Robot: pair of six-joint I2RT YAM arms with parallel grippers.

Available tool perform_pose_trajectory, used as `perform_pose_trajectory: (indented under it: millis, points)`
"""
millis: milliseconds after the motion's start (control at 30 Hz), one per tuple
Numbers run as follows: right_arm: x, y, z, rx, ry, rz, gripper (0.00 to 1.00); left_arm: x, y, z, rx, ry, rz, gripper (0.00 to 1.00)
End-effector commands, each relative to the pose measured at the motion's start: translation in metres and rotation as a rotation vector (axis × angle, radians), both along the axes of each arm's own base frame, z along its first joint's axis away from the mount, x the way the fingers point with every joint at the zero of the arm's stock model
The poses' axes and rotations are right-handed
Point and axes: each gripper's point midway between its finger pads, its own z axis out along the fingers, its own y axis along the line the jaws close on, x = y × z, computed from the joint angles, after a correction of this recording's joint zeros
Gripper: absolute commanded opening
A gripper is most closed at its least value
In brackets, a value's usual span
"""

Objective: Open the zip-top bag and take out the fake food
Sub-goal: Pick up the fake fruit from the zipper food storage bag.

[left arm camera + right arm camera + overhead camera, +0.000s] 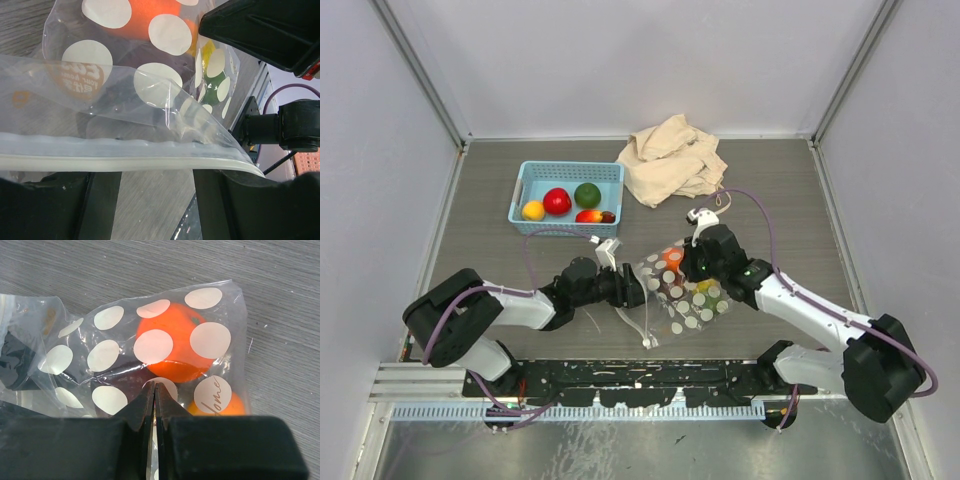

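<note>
The zip-top bag (682,292), clear with white dots, lies on the table between my grippers. Inside it are fake food pieces: an orange one (172,347), a second orange one (227,407), a dark maroon one (125,382), a yellow one (207,50) and a green one (212,92). My right gripper (155,386) is shut on the bag's film over the fruits, also seen from above (704,262). My left gripper (156,175) is open at the bag's mouth (632,290). The white zip strip (125,161) lies across its finger tips, not clamped.
A light blue basket (525,180) at the back left holds yellow, red, green and red-yellow fake fruits. A beige cloth bag (670,160) lies behind the zip-top bag. Grey walls close in the table on three sides.
</note>
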Motion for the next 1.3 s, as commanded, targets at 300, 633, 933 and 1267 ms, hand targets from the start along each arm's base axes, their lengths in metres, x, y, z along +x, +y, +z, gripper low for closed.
perform_pose_trajectory:
  millis: [300, 633, 933, 1267]
  points:
    - [0.014, 0.011, 0.007, 0.012, -0.027, 0.046, 0.08, 0.007, -0.006, 0.02, -0.048, -0.066, 0.004, 0.56]
    - [0.009, 0.02, -0.008, 0.009, 0.023, 0.111, 0.08, 0.008, -0.005, 0.014, -0.019, -0.044, 0.011, 0.65]
    - [0.004, 0.027, -0.02, 0.024, 0.065, 0.151, 0.08, 0.006, -0.006, 0.012, -0.012, -0.039, -0.003, 0.75]
    - [0.002, 0.038, -0.02, 0.061, 0.076, 0.194, 0.08, 0.005, -0.004, 0.009, 0.01, -0.041, -0.009, 0.8]
